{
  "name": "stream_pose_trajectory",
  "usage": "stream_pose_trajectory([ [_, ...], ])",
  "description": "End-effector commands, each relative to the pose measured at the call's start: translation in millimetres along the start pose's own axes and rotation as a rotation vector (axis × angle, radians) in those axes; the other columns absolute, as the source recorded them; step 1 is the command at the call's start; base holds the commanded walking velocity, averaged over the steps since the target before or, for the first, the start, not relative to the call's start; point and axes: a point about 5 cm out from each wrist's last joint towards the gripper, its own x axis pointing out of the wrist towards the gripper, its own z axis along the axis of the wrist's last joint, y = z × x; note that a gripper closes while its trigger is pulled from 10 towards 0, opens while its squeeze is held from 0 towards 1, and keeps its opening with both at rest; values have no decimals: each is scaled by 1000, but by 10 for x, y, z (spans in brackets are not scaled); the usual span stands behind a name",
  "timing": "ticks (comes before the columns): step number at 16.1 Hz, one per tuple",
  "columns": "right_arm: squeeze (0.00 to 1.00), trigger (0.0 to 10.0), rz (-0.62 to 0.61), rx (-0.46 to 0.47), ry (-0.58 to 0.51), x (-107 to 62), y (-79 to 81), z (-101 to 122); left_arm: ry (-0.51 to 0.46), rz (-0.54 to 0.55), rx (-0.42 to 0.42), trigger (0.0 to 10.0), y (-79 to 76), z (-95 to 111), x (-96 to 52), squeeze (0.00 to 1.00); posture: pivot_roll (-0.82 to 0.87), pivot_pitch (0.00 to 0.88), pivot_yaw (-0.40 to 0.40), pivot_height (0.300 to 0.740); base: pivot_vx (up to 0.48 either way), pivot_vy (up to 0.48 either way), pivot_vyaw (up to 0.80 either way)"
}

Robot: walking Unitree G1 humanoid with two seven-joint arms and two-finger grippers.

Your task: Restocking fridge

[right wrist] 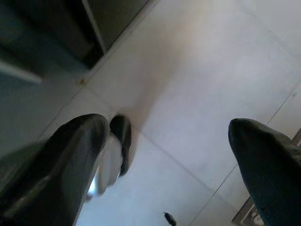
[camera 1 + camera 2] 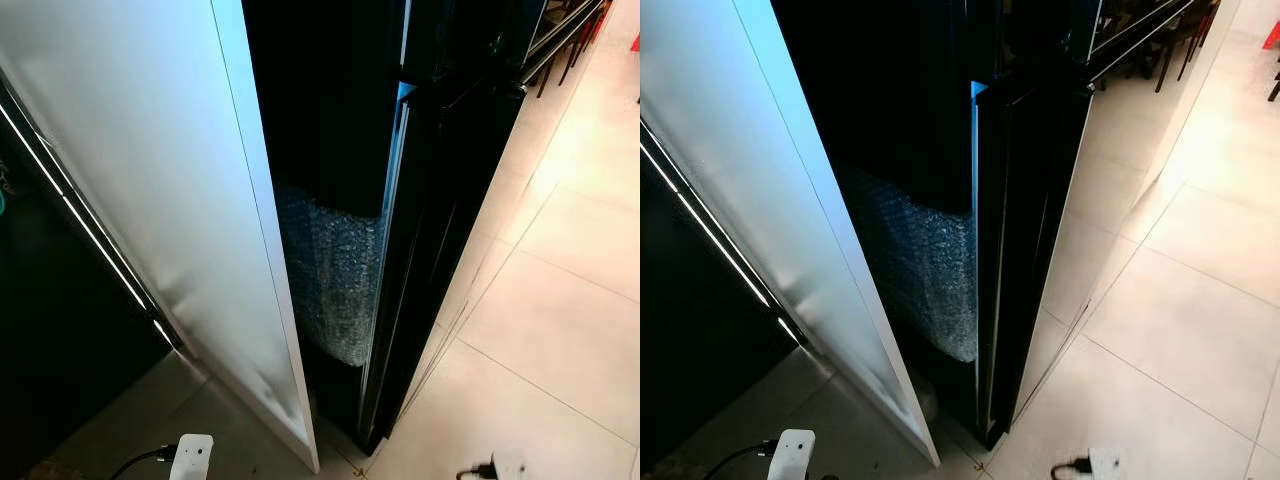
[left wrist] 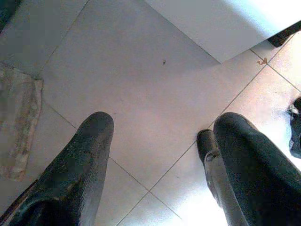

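While its interior stays dark, fridge (image 2: 440, 200) stands ajar.

Pale glossy floor tiles (image 2: 560, 330) with thin dark grout lines fill the right side, brightly lit. Dark chair legs (image 2: 560, 45) stand at the far upper right. A white panel (image 2: 150, 170) leans on the left, beside a dark cabinet front (image 2: 50, 300). A worn cloth (image 3: 19, 122) lies on the tiles. A white camera on the robot's arm is above the near floor.
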Motion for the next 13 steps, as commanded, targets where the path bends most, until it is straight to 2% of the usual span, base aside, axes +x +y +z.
stream_pose_trajectory([
  [1,0,10000,-33,10,-10,1,-50,21,8,4,-8,10000,29,-21,-4,0,-89,0,68,740,0,0,0],
  [2,0,10000,-90,34,-29,12,-132,103,6,7,-10,10000,37,-14,-3,0,-86,0,64,740,0,0,0],
  [4,0,10000,-128,91,-46,17,-200,165,7,11,-12,10000,43,-19,-5,0,-81,0,59,740,0,0,0],
  [5,0,10000,-142,77,-56,17,-221,191,8,13,-12,10000,48,-23,-5,0,-79,0,58,740,0,0,0],
  [10,0,10000,-118,74,-19,31,-158,172,-2,45,-79,10000,63,-25,-7,0,-1,0,2,740,0,0,0],
  [13,0,10000,-99,84,-12,32,-122,151,0,44,-74,10000,59,1,-2,0,27,0,14,740,0,0,0],
])
